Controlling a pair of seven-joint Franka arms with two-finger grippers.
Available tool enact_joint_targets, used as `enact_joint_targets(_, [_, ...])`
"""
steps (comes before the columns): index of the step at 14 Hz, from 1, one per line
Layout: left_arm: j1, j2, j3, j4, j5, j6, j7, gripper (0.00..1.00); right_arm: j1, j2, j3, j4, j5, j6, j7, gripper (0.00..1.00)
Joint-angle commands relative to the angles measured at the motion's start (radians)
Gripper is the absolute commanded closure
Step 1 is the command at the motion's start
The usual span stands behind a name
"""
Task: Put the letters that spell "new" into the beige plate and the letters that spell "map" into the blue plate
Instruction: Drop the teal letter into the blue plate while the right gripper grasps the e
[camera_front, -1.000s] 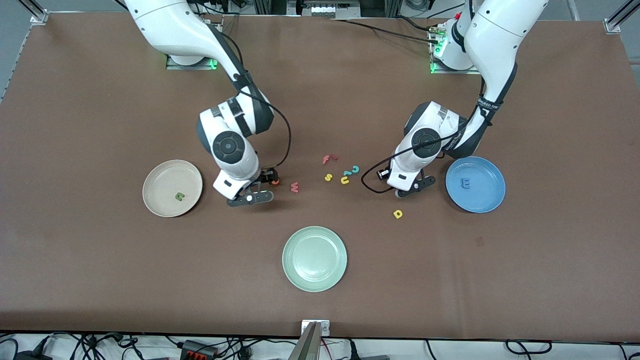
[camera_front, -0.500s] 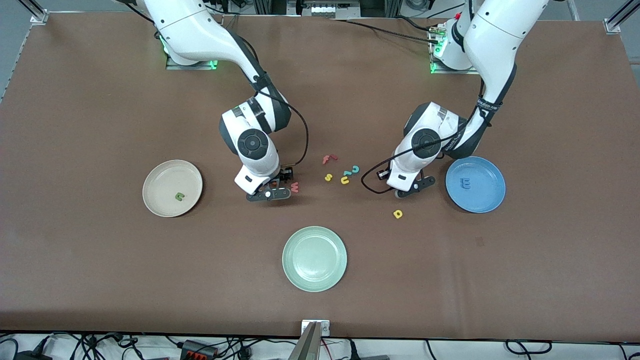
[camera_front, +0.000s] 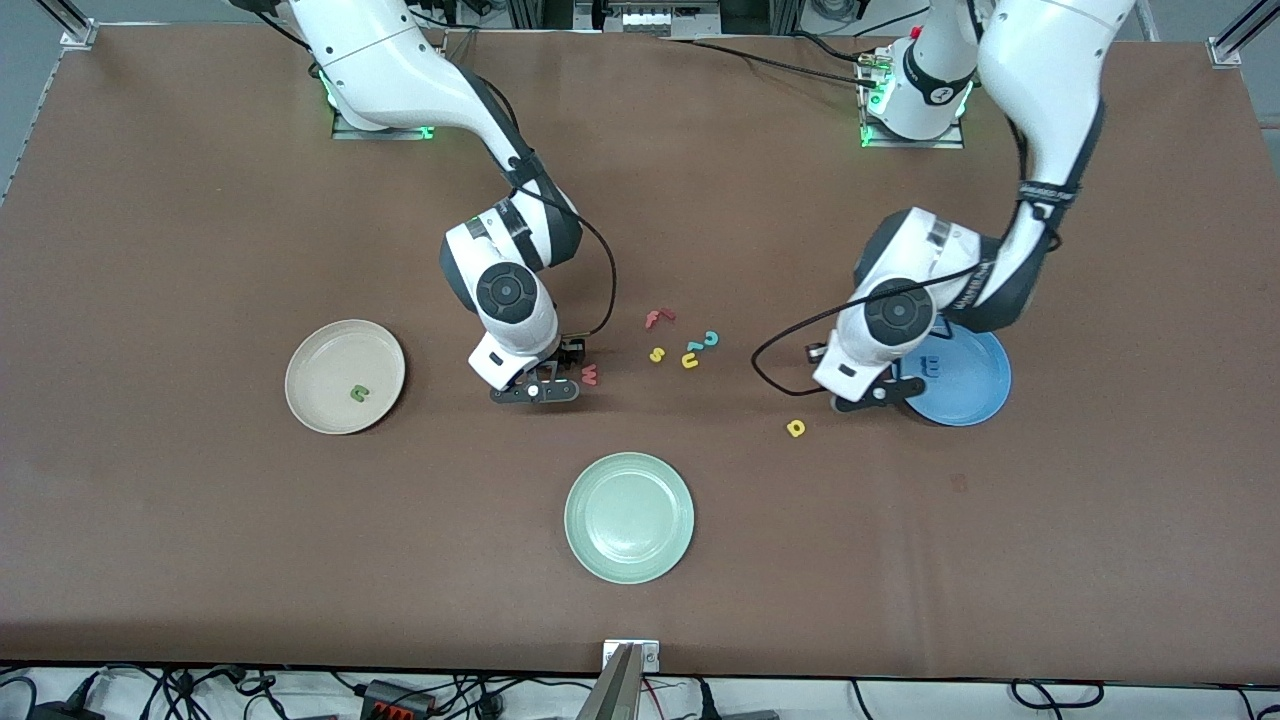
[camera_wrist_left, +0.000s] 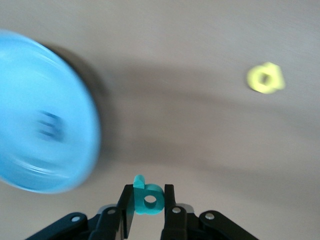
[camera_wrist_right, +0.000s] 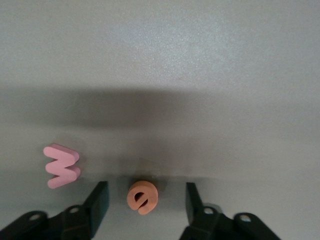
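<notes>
My left gripper (camera_wrist_left: 149, 201) is shut on the teal p (camera_wrist_left: 147, 200) and hangs over the table at the rim of the blue plate (camera_front: 975, 390), where it shows as (camera_front: 880, 398). The blue m (camera_front: 932, 368) lies in that plate. The yellow a (camera_front: 796, 428) is on the table nearby. My right gripper (camera_wrist_right: 145, 200) is open and low over the table, its fingers on either side of the orange e (camera_wrist_right: 142, 196) without touching it. The salmon w (camera_front: 590, 375) lies just beside it. The green n (camera_front: 358, 393) rests in the beige plate (camera_front: 320, 350).
A pale green plate (camera_front: 629, 517) sits nearer the front camera, mid-table. A red f (camera_front: 658, 318), a yellow s (camera_front: 657, 354), a yellow u (camera_front: 690, 360) and teal hook letters (camera_front: 710, 340) lie clustered between the two grippers.
The left gripper shut on the teal p and carried it to the blue plate's rim. The right gripper shifted toward the w, settled around the orange e, and its fingers have narrowed.
</notes>
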Motion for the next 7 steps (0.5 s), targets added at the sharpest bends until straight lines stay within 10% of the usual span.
enact_joint_targets(1, [0.078,-0.011,-0.005,-0.004,0.083,-0.044,0.162,0.85,0.004,0.018,-0.002,0.02,0.011,0.002,0.021,0.4])
enact_joint_targets(7, [0.247,-0.005,-0.009,-0.066,0.085,-0.03,0.388,0.83,0.011,0.022,-0.002,0.02,0.016,0.001,0.021,0.45])
